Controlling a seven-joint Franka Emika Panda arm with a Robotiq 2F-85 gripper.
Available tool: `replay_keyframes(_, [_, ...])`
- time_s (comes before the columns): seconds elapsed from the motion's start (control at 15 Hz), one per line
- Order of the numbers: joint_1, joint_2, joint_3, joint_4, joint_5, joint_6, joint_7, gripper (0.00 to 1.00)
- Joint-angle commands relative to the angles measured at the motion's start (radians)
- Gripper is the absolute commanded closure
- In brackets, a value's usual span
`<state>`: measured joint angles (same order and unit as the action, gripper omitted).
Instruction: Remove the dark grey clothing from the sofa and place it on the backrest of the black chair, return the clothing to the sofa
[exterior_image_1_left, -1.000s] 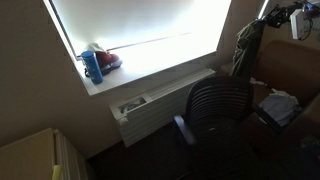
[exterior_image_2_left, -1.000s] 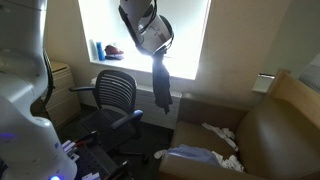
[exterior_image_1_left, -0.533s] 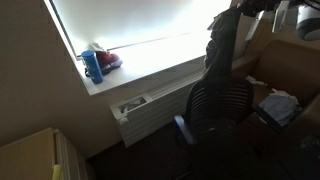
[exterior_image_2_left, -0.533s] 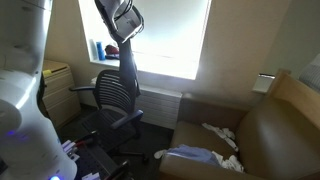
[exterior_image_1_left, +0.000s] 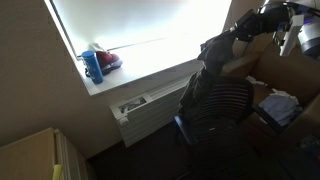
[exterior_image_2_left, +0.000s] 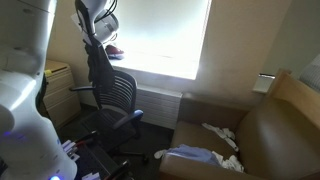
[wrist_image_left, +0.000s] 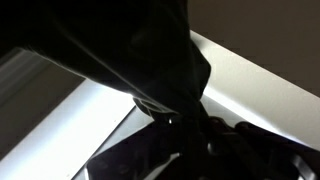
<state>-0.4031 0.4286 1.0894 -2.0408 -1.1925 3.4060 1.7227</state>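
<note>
My gripper (exterior_image_2_left: 92, 30) is shut on the dark grey clothing (exterior_image_2_left: 97, 68), which hangs limp from it just above and behind the backrest of the black chair (exterior_image_2_left: 118, 95). In an exterior view the clothing (exterior_image_1_left: 205, 75) drapes down against the top of the chair's backrest (exterior_image_1_left: 222, 105), with my gripper (exterior_image_1_left: 240, 28) at its upper end. In the wrist view the dark fabric (wrist_image_left: 120, 45) fills most of the picture and the fingers show below it. The brown-tan sofa (exterior_image_2_left: 265, 125) stands well to the side of the chair, also seen in an exterior view (exterior_image_1_left: 295, 62).
A bright window with a sill (exterior_image_1_left: 150, 68) holding a blue bottle (exterior_image_1_left: 92, 66) and a red item sits behind the chair. A wall heater (exterior_image_1_left: 150, 105) runs below it. White and light blue cloths (exterior_image_2_left: 215, 135) lie on the sofa seat. A pale cabinet (exterior_image_1_left: 35, 155) stands at one side.
My gripper has carried the hanging clothing away from the sofa side, across the window, to above the chair's backrest, so the fabric now meets the chair.
</note>
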Motion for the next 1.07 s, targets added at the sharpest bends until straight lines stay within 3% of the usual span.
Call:
replay_keyframes(0.0, [-0.226, 0.017, 0.151, -0.112, -0.090, 0.047, 0.079, 0.99])
replay_keyframes(0.13, [-0.323, 0.012, 0.177, -0.106, -0.140, 0.121, 0.088, 0.99])
replay_keyframes(0.2, [-0.409, 0.126, 0.273, -0.070, -0.204, 0.060, 0.061, 0.99])
replay_keyframes(0.4, [-0.534, 0.216, 0.321, -0.067, -0.318, 0.062, 0.083, 0.99])
replay_keyframes(0.6, [-0.604, 0.275, 0.317, -0.092, -0.445, 0.061, 0.148, 0.99])
replay_keyframes(0.87, [-0.618, 0.271, 0.240, -0.120, -0.620, 0.054, 0.278, 0.99])
replay_keyframes(0.93, [-0.626, 0.225, 0.218, -0.105, -0.606, 0.053, 0.294, 0.70])
replay_keyframes(1.0, [-0.608, 0.226, 0.193, -0.107, -0.632, 0.051, 0.330, 0.69])
